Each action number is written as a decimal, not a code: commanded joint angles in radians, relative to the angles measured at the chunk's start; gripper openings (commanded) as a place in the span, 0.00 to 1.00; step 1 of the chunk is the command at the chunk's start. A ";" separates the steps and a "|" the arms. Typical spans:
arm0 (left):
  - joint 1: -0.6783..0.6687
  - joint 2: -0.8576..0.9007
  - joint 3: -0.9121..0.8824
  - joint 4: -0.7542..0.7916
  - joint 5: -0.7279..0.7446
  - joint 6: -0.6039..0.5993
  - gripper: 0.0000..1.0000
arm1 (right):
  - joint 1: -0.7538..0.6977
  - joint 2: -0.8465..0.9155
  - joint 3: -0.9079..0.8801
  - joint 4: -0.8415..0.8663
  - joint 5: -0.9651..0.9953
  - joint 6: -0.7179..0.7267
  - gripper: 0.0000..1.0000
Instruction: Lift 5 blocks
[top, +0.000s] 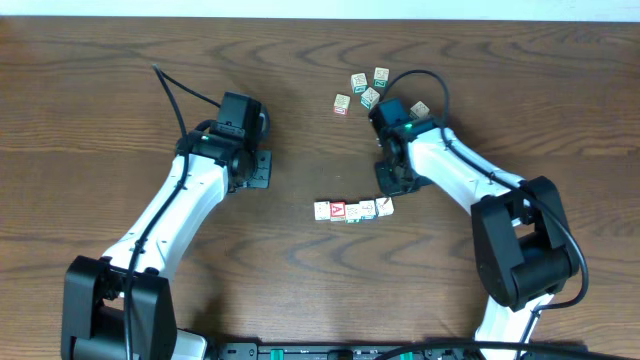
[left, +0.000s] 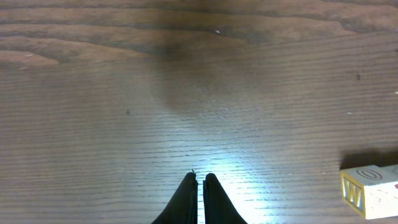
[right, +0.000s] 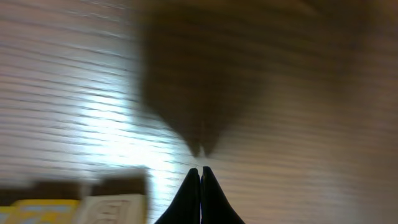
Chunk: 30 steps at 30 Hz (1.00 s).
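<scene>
A row of small wooden blocks (top: 353, 211) lies on the table just right of centre; one of them shows a red face with a white "A" (top: 338, 210). My right gripper (top: 390, 187) hovers just behind the row's right end, shut and empty. In the blurred right wrist view the right gripper (right: 200, 169) has a cream block (right: 115, 210) at its lower left. My left gripper (top: 258, 168) stands well left of the row, shut on nothing. In the left wrist view the left gripper (left: 200, 177) is over bare wood, with a block printed "W" (left: 367, 191) at the lower right.
A loose cluster of several more letter cubes (top: 362, 90) lies at the back, behind the right arm's wrist, with one more cube (top: 419, 110) to its right. The wooden table (top: 120, 90) ends at a white strip along the far edge.
</scene>
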<state>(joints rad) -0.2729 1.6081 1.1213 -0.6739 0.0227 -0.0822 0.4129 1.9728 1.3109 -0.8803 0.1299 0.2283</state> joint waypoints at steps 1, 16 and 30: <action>-0.030 -0.007 -0.005 -0.003 -0.008 -0.005 0.07 | -0.019 0.008 0.017 -0.034 0.014 0.009 0.01; -0.058 -0.007 -0.005 -0.028 -0.009 -0.005 0.07 | 0.019 0.008 0.016 -0.083 -0.122 -0.024 0.01; -0.058 -0.007 -0.005 -0.028 -0.009 -0.005 0.07 | 0.019 0.008 0.016 -0.111 -0.198 -0.011 0.01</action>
<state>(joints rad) -0.3313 1.6081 1.1213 -0.6991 0.0227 -0.0822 0.4248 1.9728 1.3113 -0.9886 -0.0360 0.2165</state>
